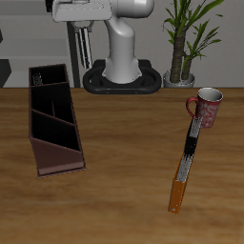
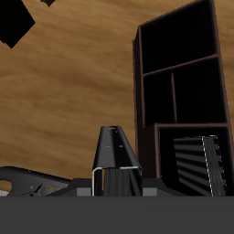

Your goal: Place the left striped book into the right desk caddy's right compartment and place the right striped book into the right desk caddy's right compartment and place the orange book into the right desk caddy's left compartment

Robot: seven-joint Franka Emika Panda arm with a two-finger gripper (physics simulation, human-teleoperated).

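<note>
My gripper [image 1: 84, 26] hangs high at the back, beyond the right desk caddy [image 1: 40, 143], shut on a thin striped book [image 1: 85, 48]. Going by its dull grey-and-black stripes, this is the right striped book; the wrist view shows it edge-on [image 2: 117, 157]. The caddy [image 2: 144, 73] is a long maroon tray with dividers. Another striped book [image 2: 196, 164], likely the left striped book, stands inside its end compartment nearest the robot's base. The orange book [image 1: 178, 194] stands upright on its edge far across the table, near the front edge, away from the gripper.
A narrow black book [image 1: 191, 143] with white and red marks lies end to end with the orange book. A red patterned mug [image 1: 207, 107] stands just behind it. A potted plant [image 1: 186, 43] and the robot's base [image 1: 124, 62] are at the back.
</note>
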